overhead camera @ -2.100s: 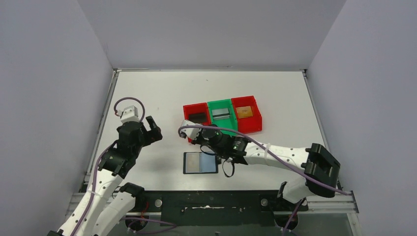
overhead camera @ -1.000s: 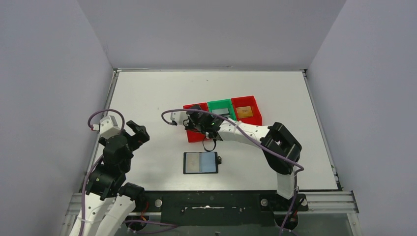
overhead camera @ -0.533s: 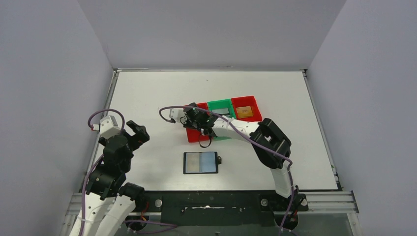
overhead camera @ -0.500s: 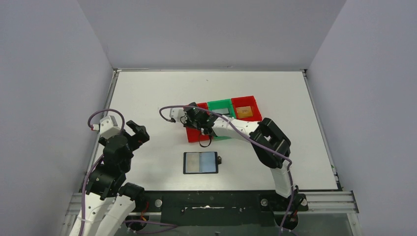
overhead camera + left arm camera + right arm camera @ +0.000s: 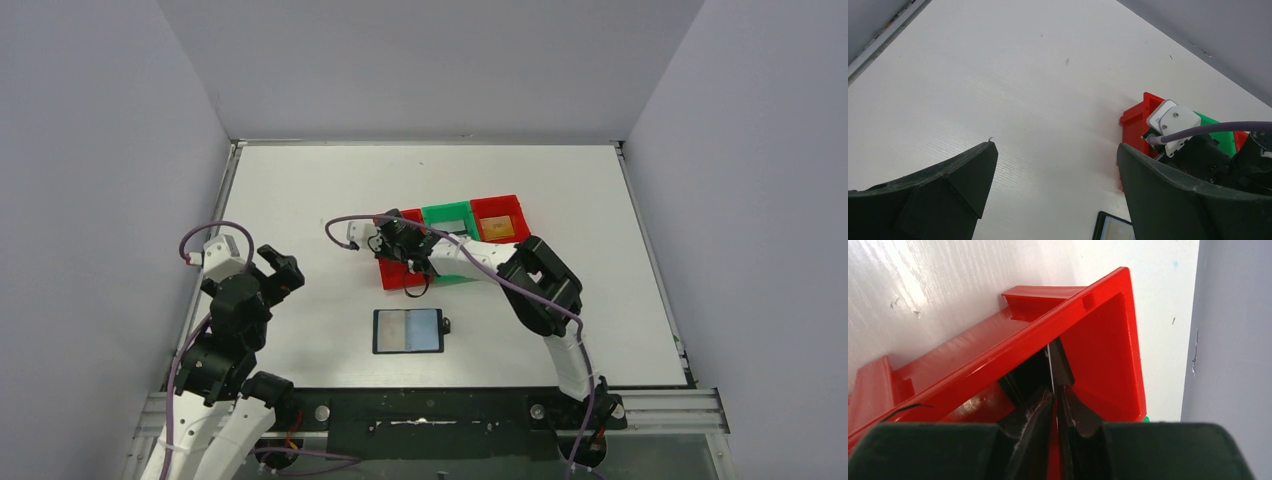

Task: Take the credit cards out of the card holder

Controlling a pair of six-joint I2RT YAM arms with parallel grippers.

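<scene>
White table boxed in by grey walls; the card holder lies open and flat near the front edge, bluish pockets up, well apart from both grippers; behind it stands a row of bins. The right gripper reaches down into the left red bin, its jaws drawn to a narrow slit with the black card standing on edge between the tips; whether they pinch it I cannot tell. A silver-grey card lies in the green bin; a gold card lies in the right red bin. The left gripper hovers at the left, jaws wide apart, holding nothing.
</scene>
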